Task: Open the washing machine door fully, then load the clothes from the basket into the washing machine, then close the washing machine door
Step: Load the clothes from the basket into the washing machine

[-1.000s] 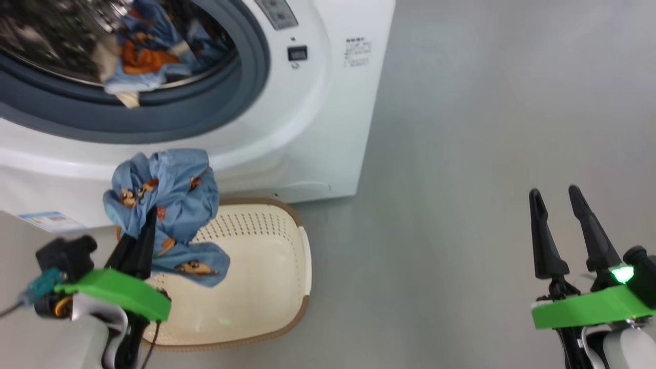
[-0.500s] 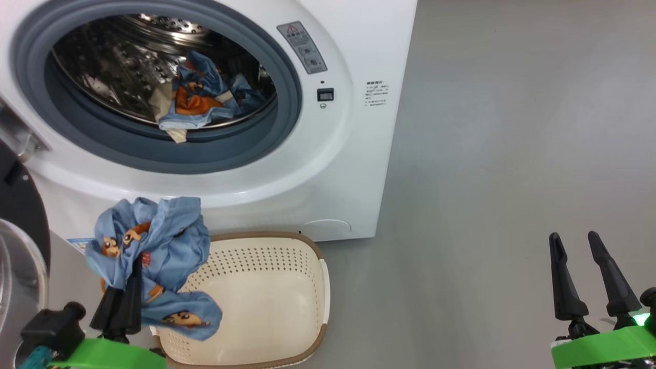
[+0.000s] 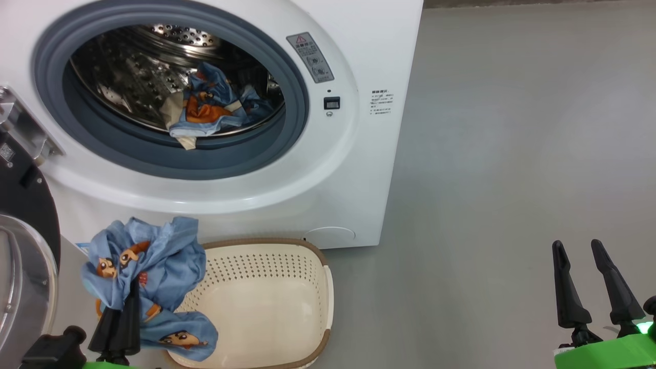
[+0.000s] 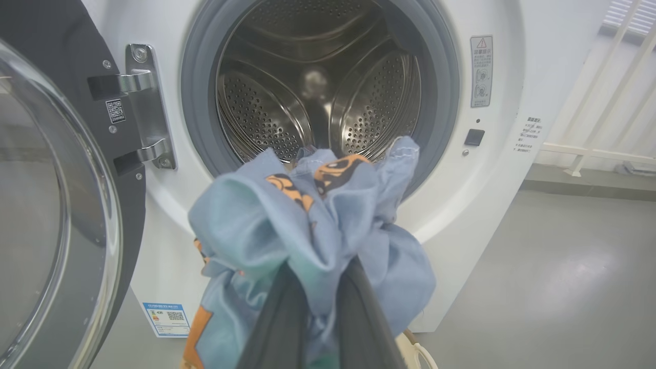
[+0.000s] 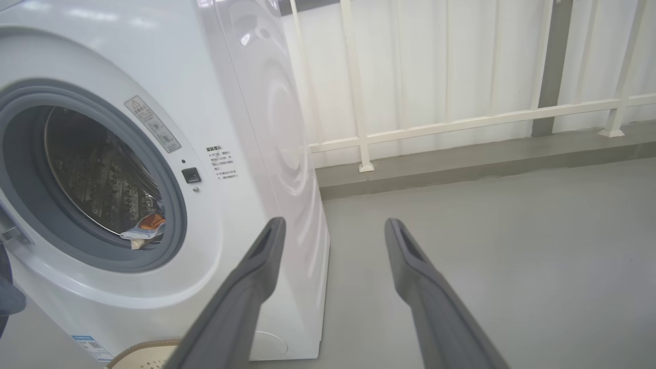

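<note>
Clamping blue garment (image 3: 159, 256), left gripper (image 3: 130, 302) jaws cloth-buried, right gripper (image 3: 576, 244) jaws apart

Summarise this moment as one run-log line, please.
left gripper shut on garment | right gripper open | washing machine door open | other garment in drum | basket looks empty

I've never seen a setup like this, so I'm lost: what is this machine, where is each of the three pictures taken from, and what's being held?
It is a wheeled robot with two arms, each ending in a two-fingered gripper. One picture looks down from its head; the other two look out from the wrists, one along each gripper. On the grey floor stand a white washing machine, its door open, and a cream basket. The left gripper is shut on a blue garment near the basket; a second garment lies in the drum. The right gripper hangs open, holding nothing.
</note>
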